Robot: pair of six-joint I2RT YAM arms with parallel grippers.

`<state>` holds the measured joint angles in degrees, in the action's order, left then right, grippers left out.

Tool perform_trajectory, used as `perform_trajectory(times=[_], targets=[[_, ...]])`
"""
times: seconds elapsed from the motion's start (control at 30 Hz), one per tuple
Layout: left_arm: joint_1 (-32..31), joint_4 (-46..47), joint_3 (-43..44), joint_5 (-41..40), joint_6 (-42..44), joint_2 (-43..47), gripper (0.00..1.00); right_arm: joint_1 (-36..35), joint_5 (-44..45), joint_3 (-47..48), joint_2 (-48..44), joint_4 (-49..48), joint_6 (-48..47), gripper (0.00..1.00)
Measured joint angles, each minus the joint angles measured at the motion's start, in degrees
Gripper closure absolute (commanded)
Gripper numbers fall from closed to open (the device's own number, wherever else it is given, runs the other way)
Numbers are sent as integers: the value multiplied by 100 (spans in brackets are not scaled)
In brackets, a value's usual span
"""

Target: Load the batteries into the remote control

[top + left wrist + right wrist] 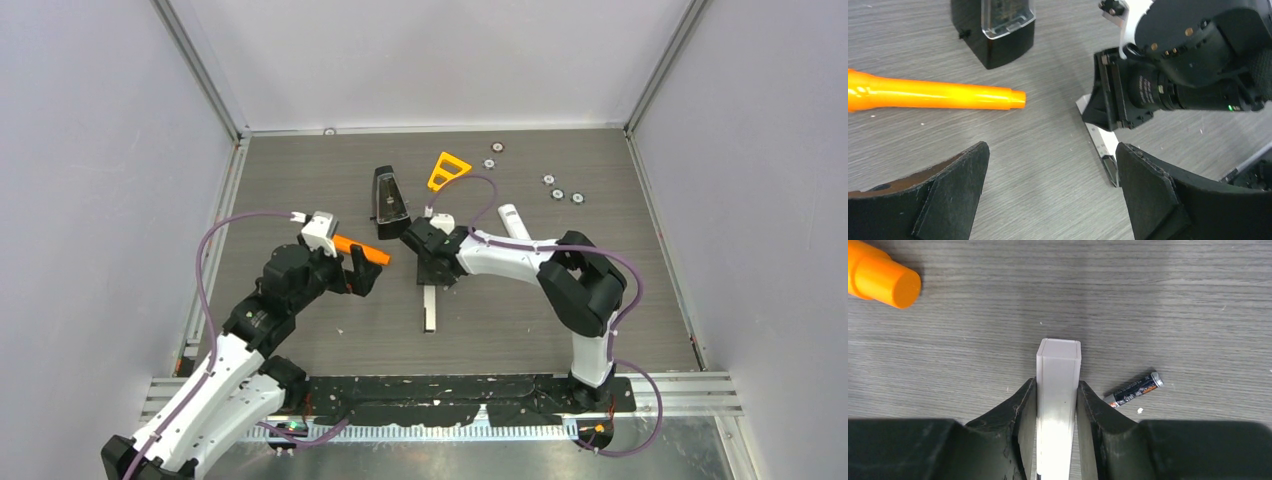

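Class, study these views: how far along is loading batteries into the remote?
Done: no battery visibly loaded. In hand: the right gripper clamps the white remote; the left gripper hangs open, empty. Left: the dark battery lies on the table beside the remote, not yet inserted.

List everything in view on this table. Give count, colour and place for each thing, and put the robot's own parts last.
held remote: one, white, mid-table, clamped in the right hand
second remote: one, white, beyond the right arm, partly hidden
battery: one, dark grey, lying on the table beside the held remote
orange stick: one, orange, tapered, lying by the left hand
black case: one, black with a clear lid, far of centre
triangle: one, orange, far side
silver discs: five, silver, far right
left hand: one, black fingers, open, empty
right hand: one, black fingers, shut on the held remote
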<state>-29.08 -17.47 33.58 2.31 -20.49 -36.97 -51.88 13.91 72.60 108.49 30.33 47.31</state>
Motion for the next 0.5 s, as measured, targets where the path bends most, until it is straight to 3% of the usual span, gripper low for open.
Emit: perform_trajectory(times=[0.33, 0.5], targets=[[-90, 557, -107, 837, -72, -398, 1, 748, -710, -422, -640, -365, 798, 87], [-256, 942, -72, 1165, -525, -1298, 4, 925, -1003, -511, -1303, -654, 1362, 87]])
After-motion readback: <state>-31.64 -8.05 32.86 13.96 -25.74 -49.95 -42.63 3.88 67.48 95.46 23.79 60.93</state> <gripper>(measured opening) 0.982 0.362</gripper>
